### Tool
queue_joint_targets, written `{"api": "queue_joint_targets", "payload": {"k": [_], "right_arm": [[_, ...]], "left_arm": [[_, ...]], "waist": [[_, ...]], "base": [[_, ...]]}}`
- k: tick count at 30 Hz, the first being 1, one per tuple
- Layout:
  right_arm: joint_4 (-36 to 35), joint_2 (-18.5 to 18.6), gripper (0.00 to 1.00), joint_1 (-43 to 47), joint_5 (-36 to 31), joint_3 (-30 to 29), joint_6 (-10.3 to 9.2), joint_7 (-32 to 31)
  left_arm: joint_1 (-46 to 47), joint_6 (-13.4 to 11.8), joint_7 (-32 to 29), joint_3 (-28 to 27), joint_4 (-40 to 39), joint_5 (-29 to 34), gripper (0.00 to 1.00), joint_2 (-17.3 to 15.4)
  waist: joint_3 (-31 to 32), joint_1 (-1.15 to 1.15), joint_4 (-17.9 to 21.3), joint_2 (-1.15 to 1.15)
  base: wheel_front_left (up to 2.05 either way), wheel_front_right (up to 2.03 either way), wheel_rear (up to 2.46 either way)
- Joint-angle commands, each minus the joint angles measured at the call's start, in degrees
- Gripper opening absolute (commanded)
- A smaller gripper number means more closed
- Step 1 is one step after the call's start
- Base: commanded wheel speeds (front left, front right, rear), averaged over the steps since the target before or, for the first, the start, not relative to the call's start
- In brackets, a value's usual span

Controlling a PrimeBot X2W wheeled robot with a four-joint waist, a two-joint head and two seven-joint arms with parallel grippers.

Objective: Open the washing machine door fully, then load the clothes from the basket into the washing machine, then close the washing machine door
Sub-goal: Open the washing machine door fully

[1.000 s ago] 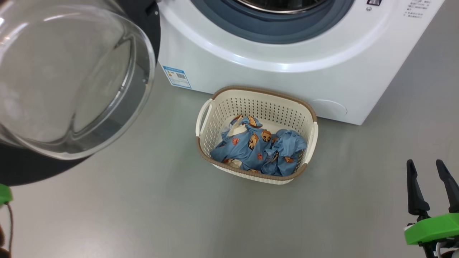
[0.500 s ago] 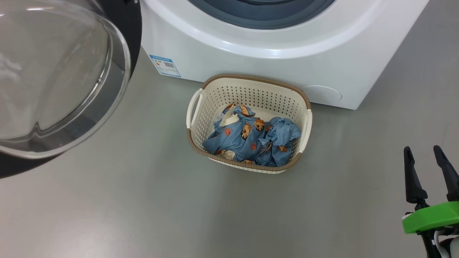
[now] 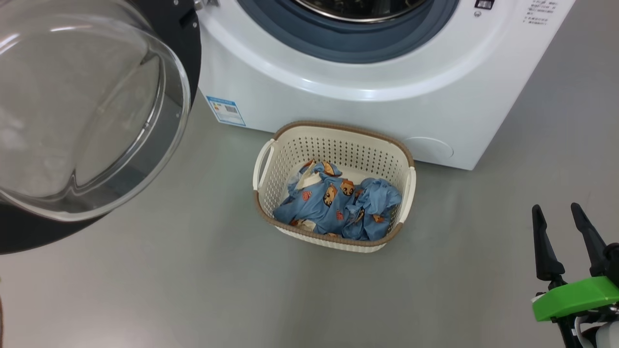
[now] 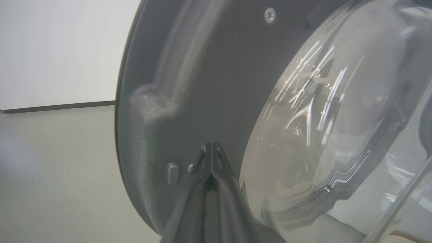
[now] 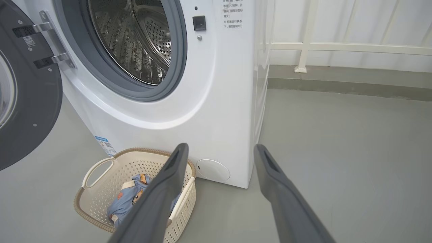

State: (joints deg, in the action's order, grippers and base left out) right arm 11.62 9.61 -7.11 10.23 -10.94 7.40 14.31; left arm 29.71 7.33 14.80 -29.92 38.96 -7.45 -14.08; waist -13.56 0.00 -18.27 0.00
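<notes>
The large round glossy black washing machine door (image 3: 87,111) with its bulging clear glass bowl stands swung out at 9 o'clock of the big white boxy front-loading washing machine (image 3: 362,101), so the perforated steel drum is uncovered. In the left wrist view the left gripper (image 4: 211,148) has its 2 dark fingers pressed together and holds nothing. Its tips point at the door's dark inner face just beside the glass. I cannot tell whether they touch it.

The small cream-white perforated plastic basket (image 3: 333,145) with the brown woven-look rim sits on the grey floor (image 3: 193,290) just in front of the machine, at its 6 o'clock. Its long axis runs roughly 9 to 3 in the head view. The light blue clothes (image 3: 333,203) printed with orange figures are heaped inside it.

The right gripper (image 3: 556,209) hangs with its fingers spread wide and empty, well apart from the basket. The clothes lie at about 10 o'clock from it in the head view. In the right wrist view they lie at about 8 o'clock, past the left finger. The right arm looks the nearer and readier one to pick them up: it would have to travel toward 10 o'clock and down into the basket.
</notes>
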Motion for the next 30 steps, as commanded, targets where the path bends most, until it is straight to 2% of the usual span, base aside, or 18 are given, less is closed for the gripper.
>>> {"api": "queue_joint_targets", "payload": {"k": [1, 5, 7, 10, 11, 12, 18, 23, 30], "right_arm": [[-1.0, 0.5, 1.00, 0.6, 0.1, 1.6, 0.09, 0.7], [-0.7, 0.5, 1.00, 1.4, 0.5, 1.7, 0.09, 0.7], [-0.5, 0.5, 1.00, 1.9, 0.8, 1.7, 0.09, 0.7], [-0.3, 0.4, 1.00, 2.8, 1.1, 1.8, 0.09, 0.7], [-0.4, 0.4, 1.00, 3.0, 1.1, 1.8, 0.09, 0.7], [-0.3, 0.4, 1.00, 3.2, 1.2, 1.8, 0.09, 0.7], [-0.3, 0.4, 1.00, 3.9, 1.9, 2.3, 0.09, 0.7], [-0.5, 0.4, 1.00, 4.5, 2.2, 2.5, 0.09, 0.7], [-0.5, 0.3, 1.00, 4.5, 2.3, 2.7, 0.09, 0.7]], "left_arm": [[-1.8, 0.1, 0.2, -1.0, -2.3, -0.4, 0.00, -2.5], [-5.7, 0.1, 0.2, 0.0, -5.0, -1.4, 0.00, -0.8], [-7.7, 0.1, 0.2, 0.4, -6.5, -1.7, 0.26, 0.0], [-10.6, 0.1, 0.2, 0.9, -9.1, -2.4, 0.55, 1.5], [-11.5, 0.1, 0.2, 1.2, -10.3, -2.9, 0.83, 2.2], [-12.5, 0.1, 0.2, 1.4, -11.5, -3.3, 0.99, 2.7], [-17.2, 0.1, 0.2, 3.4, -17.1, -5.0, 1.00, 5.4], [-20.2, 0.1, 0.2, 6.8, -20.9, -6.1, 1.00, 6.4], [-22.4, 0.1, 0.2, 13.1, -24.3, -8.1, 1.00, 6.0]], "waist": [[1.2, 0.00, 0.0, 0.00], [2.8, 0.00, -0.1, 0.00], [3.8, 0.00, -0.1, 0.00], [5.2, 0.00, 0.0, 0.00], [5.5, 0.00, 0.1, 0.00], [5.9, 0.00, 0.1, 0.00], [7.1, 0.00, 0.7, 0.00], [7.7, 0.00, 1.8, 0.00], [8.3, 0.00, 4.2, 0.00]], "base": [[0.00, 0.00, 0.00], [0.00, 0.00, 0.00], [0.00, 0.00, 0.00], [0.00, 0.00, 0.00], [0.00, 0.00, 0.00], [0.00, 0.00, 0.00], [0.00, 0.00, 0.00], [0.00, 0.00, 0.00], [0.00, 0.00, 0.00]]}}
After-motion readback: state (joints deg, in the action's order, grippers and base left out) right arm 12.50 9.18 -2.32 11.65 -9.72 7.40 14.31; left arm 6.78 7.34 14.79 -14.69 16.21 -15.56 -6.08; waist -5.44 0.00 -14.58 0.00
